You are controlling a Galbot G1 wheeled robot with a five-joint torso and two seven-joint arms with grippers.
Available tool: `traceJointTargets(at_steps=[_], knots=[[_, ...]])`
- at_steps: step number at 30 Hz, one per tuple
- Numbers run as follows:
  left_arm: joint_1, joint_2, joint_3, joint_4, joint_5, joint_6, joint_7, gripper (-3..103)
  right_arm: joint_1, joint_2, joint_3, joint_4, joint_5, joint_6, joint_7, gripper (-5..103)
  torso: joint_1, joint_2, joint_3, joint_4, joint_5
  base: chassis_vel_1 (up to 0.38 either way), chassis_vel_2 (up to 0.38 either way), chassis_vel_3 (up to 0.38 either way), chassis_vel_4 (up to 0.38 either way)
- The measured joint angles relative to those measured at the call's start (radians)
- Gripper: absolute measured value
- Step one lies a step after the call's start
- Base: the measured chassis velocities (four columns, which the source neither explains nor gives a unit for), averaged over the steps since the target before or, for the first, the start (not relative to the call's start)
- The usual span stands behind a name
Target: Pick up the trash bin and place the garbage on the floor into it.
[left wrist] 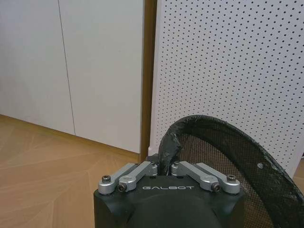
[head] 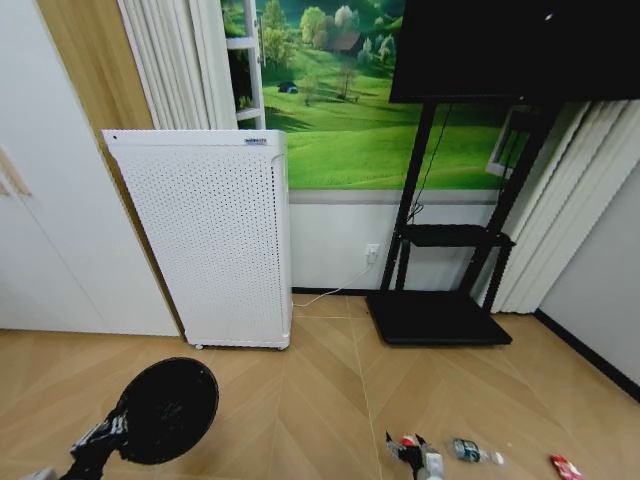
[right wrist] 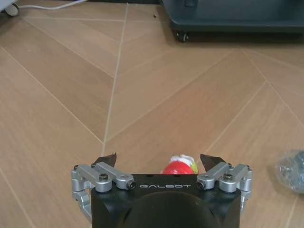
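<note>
Head view: left gripper (head: 118,425) clamped on the black mesh trash bin (head: 168,408) rim – right gripper (right wrist: 160,160) spread over a red-and-white wrapper (right wrist: 179,166) on open parquet floor (head: 300,400).

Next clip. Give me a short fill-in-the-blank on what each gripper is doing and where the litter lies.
1. The left gripper is shut on the rim of the ____.
2. The right gripper is ____, fingers spread either side of a red-and-white wrapper.
3. The wrapper lies on the ____.
4. The bottle lies to the robot's ____ of the right gripper.

Missing words: bin; open; floor; right
</note>
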Motion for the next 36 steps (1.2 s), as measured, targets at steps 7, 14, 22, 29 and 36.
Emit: traceJointTargets(at_steps=[7, 14, 22, 29, 36], knots=[[0.007, -0.002, 0.006, -0.015, 0.004, 0.003, 0.0, 7, 0.024, 0.011, 0.015, -0.064, -0.013, 0.005, -0.001, 99, 0.0, 0.0, 0.0, 0.0, 0.0001, 0.0, 0.0, 0.0, 0.0], [0.018, -0.008, 0.004, -0.023, 0.008, 0.003, 0.001, 7, 0.057, 0.025, 0.022, -0.15, -0.017, 0.025, 0.014, 97, 0.0, 0.0, 0.0, 0.0, 0.0002, 0.0, 0.0, 0.0, 0.0], [0.026, -0.008, 0.01, -0.035, 0.012, 0.003, 0.001, 7, 0.124, 0.034, 0.007, -0.233, 0.035, 0.013, 0.034, 81, 0.0, 0.0, 0.0, 0.0, 0.0002, 0.0, 0.0, 0.0, 0.0], [0.025, -0.008, 0.009, -0.033, 0.012, 0.003, 0.001, 7, 0.136, 0.036, 0.006, -0.257, 0.054, 0.012, 0.045, 59, 0.0, 0.0, 0.0, 0.0, 0.0002, 0.0, 0.0, 0.0, 0.0], [0.019, -0.008, 0.022, -0.028, 0.017, 0.003, 0.0, 7, 0.116, 0.031, 0.014, -0.235, 0.068, 0.013, 0.048, 32, 0.0, 0.0, 0.0, 0.0, 0.0001, 0.0, 0.0, 0.0, 0.0]])
